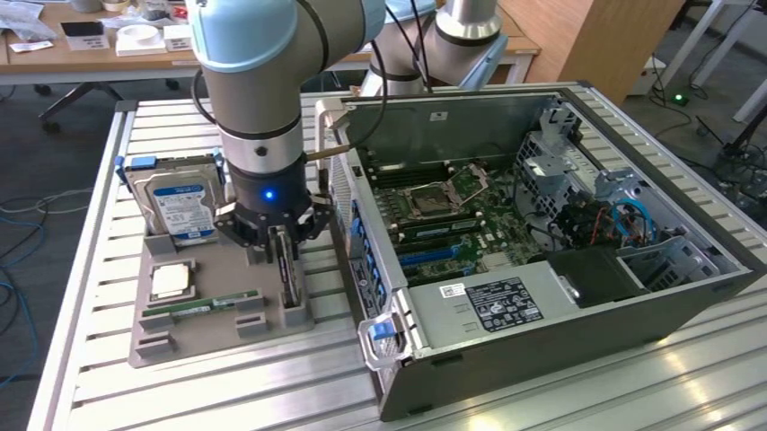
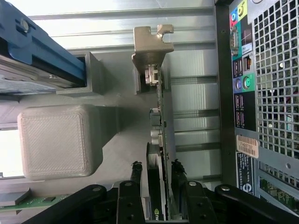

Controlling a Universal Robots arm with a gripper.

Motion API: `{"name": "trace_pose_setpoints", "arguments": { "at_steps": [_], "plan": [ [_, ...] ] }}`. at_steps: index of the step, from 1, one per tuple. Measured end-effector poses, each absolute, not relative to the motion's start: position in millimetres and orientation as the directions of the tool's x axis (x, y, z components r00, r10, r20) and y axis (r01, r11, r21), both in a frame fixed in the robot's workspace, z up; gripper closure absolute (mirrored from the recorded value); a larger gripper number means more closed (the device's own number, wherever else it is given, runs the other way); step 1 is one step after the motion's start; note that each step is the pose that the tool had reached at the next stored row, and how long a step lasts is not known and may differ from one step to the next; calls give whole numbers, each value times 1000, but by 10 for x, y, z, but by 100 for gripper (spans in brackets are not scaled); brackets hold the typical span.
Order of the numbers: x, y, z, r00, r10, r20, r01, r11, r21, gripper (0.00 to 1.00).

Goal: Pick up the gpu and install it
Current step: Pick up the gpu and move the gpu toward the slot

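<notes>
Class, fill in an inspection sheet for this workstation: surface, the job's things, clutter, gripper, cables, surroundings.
Surface: slatted aluminium table carrying a grey parts holder and an open computer case.
Job's things: gpu standing on edge in the holder; motherboard exposed inside the case.
Clutter: hard drive, processor and memory stick, all in the holder.
Gripper: gripper partly closed, one finger on either side of the gpu.
Cables: blue cables inside the case; loose cables on the floor.
Surroundings: desk with small items behind the table; wooden cabinet.
</notes>
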State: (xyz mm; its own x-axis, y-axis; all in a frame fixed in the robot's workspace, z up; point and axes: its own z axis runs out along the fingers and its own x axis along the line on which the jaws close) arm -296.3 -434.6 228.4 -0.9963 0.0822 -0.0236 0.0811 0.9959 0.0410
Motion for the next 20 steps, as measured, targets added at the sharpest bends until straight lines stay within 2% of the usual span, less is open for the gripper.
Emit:
{"name": "trace_pose_setpoints", "arguments": {
  "at_steps": [12,13,14,20],
  "plan": [
    [-2957,-4347,2284,-996,82,-24,81,996,41,61],
    [-2957,-4347,2284,-996,82,-24,81,996,41,63],
    [-2957,-4347,2284,-996,82,-24,81,996,41,74],
    [-2957,-4347,2284,-996,82,-24,81,996,41,74]
  ]
}}
